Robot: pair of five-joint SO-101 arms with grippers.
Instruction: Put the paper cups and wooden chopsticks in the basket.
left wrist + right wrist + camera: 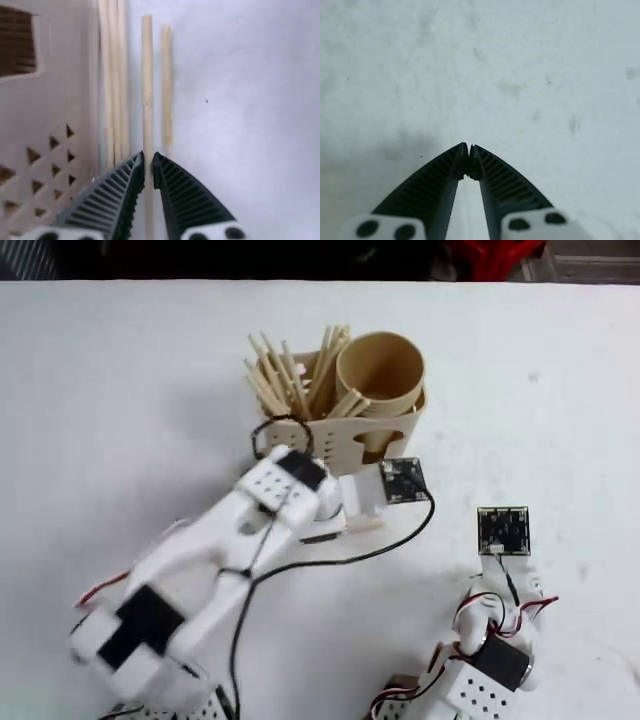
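The table [120, 390] carried the basket [335, 435] at upper centre of the high view. A tan cup [380, 370] stood in its right half and pale chopsticks [290, 375] fanned out of its left. In the left wrist view, the left jaws pinched one stick [146, 75] just beside the basket's perforated wall (outside it, apparently). Thin, straight and smooth, the stick could swivel in that pinch, or snag the wall and slip free. The right jaws were pressed together on nothing, over the table at lower right.

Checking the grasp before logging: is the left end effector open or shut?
Shut: the left end effector pinches one chopstick beside the basket.
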